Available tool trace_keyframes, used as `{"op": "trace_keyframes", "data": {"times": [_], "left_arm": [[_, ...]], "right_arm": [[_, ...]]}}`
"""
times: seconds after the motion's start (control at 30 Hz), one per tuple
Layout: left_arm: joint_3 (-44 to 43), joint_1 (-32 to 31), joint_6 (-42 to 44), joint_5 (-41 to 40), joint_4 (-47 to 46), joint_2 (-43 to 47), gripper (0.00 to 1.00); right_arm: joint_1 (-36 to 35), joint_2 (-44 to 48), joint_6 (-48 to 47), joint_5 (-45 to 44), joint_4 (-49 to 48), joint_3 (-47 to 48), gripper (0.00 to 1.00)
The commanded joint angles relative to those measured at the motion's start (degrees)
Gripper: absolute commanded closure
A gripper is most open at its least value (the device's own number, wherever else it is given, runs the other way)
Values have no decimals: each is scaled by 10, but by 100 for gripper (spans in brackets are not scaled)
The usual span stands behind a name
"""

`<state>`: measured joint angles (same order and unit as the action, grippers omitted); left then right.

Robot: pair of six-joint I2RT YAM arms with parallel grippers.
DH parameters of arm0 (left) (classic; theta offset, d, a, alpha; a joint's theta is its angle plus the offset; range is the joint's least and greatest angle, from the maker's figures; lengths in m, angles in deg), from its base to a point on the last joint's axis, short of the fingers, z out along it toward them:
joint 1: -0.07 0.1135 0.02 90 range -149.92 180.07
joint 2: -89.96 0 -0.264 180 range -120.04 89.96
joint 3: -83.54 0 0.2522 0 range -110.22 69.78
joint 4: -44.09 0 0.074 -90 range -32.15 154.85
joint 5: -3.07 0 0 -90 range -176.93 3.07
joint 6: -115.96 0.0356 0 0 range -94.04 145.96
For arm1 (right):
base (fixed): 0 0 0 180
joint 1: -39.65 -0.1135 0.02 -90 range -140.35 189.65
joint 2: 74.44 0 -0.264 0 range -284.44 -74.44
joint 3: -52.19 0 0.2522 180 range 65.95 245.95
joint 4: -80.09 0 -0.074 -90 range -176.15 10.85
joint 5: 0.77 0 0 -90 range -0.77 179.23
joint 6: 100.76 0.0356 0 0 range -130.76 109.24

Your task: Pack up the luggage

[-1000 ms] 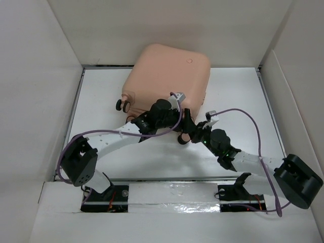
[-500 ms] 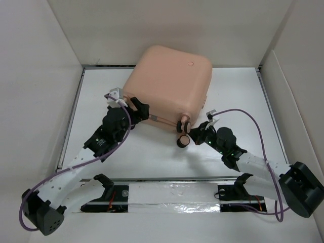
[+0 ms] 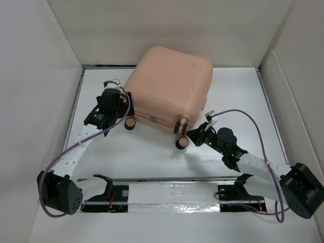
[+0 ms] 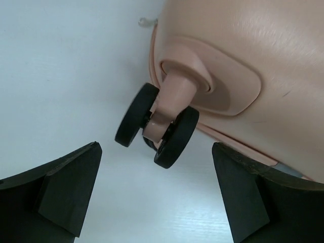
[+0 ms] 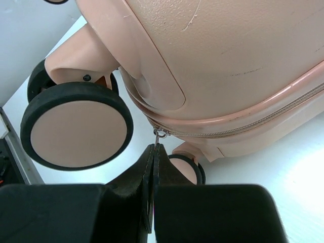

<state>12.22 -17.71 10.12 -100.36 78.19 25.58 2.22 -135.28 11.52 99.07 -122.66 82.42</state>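
Note:
The luggage (image 3: pixel 169 83), a closed peach-pink hard-shell suitcase, lies at the back of the white table, wheels toward me. My left gripper (image 3: pixel 125 104) is open at its left front corner. In the left wrist view the gripper (image 4: pixel 157 195) has its jaws wide apart on either side of a black-and-pink caster wheel (image 4: pixel 157 132) under the shell (image 4: pixel 253 55), touching nothing. My right gripper (image 3: pixel 192 132) is at the right front wheel (image 3: pixel 180 143). In the right wrist view the gripper (image 5: pixel 153 152) is shut on the zipper pull (image 5: pixel 159 135) on the zipper seam, beside a large wheel (image 5: pixel 76 132).
White cardboard walls (image 3: pixel 40 76) enclose the table on the left, back and right. A taped rail (image 3: pixel 172 192) with both arm bases runs along the near edge. Purple cables (image 3: pixel 248 119) loop off both arms.
My left arm has swung from the suitcase's right front wheel to its left front wheel. The suitcase has shifted slightly. My right gripper has stayed at the zipper by the right front wheel.

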Motion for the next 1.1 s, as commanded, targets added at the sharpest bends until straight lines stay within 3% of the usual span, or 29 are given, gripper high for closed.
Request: {"op": "trace_keyframes", "data": {"times": [0.0, 0.17, 0.47, 0.57, 0.6, 0.63, 0.67, 0.7, 0.77, 0.87, 0.97, 1.07], "left_arm": [[-4, -5, 55, -6, -8, -7, 10], [-21, -5, 70, 16, -18, -51, 13], [-54, -5, 92, 31, -57, -116, 36], [-62, -5, 96, 65, -64, -130, 68], [-63, -5, 95, 75, -64, -133, 89], [-62, -5, 92, 96, -65, -132, 98], [-59, -5, 87, 112, -67, -131, 100], [-55, -5, 79, 131, -71, -125, 100], [-42, -5, 64, 197, -76, -111, 100], [-3, -16, 26, 268, -105, -89, 100], [35, -61, -16, 259, -129, -48, 100], [98, -61, -73, 293, -181, 10, 100]], "right_arm": [[-5, 7, -1, 68, -44, -5, 100], [-5, -3, 0, 76, -53, -6, 100], [0, 2, -5, 55, -31, -6, 100], [0, 5, -5, 51, -23, -6, 100], [0, 9, -4, 47, -20, -5, 100], [0, 11, -2, 43, -16, -5, 95], [0, 13, -1, 31, -8, -5, 88], [0, 15, 0, 26, -3, -4, 70], [5, 20, -5, 18, 10, 1, 51], [11, 20, -6, 18, 17, 10, 43], [31, 26, -6, 18, 32, 23, 42], [53, 34, -7, 10, 60, 38, 43]]}}
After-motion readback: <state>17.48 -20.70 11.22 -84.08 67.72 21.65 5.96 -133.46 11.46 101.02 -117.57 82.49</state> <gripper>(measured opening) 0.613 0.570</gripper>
